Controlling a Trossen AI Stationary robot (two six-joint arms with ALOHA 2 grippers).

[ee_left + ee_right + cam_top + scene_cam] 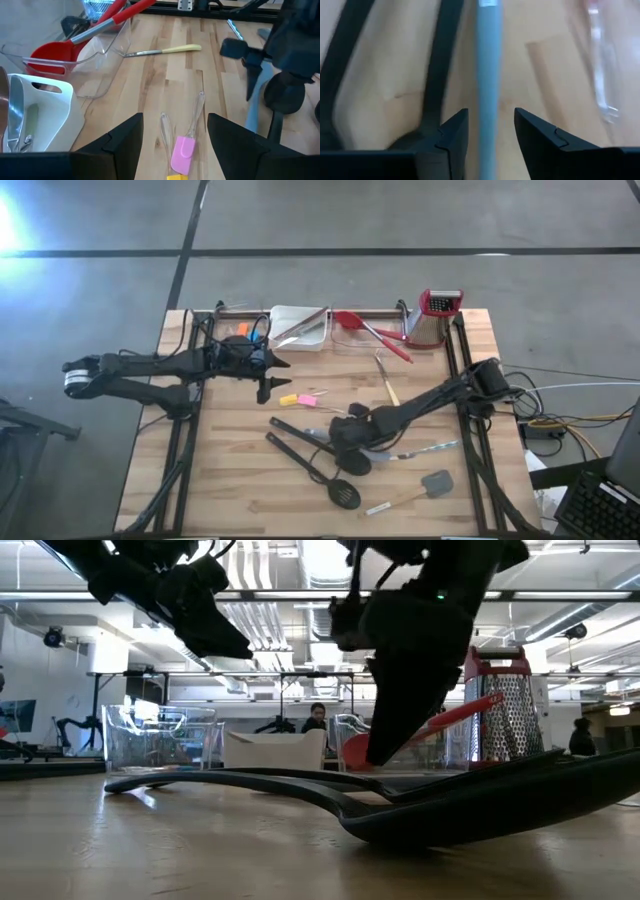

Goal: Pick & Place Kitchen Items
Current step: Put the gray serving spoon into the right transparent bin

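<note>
Dark fingers of the right gripper [490,132] stand parted astride a pale blue-grey handle [487,65] without closing on it, its arm reaching low from the table's 3 o'clock edge toward centre, where black spoons and spatulas [320,460] lie from 6 to 7 o'clock of it. Well apart at 10 o'clock, the left gripper [175,135] hangs spread and empty above a pink spatula [182,152]; what heads the blue-grey handle is cut off.

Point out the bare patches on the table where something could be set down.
Free: the near-left boards, below the left gripper and left of the black spoons. Crowded: the back edge with white tray, red utensils and grater, and the middle around the right gripper.
</note>
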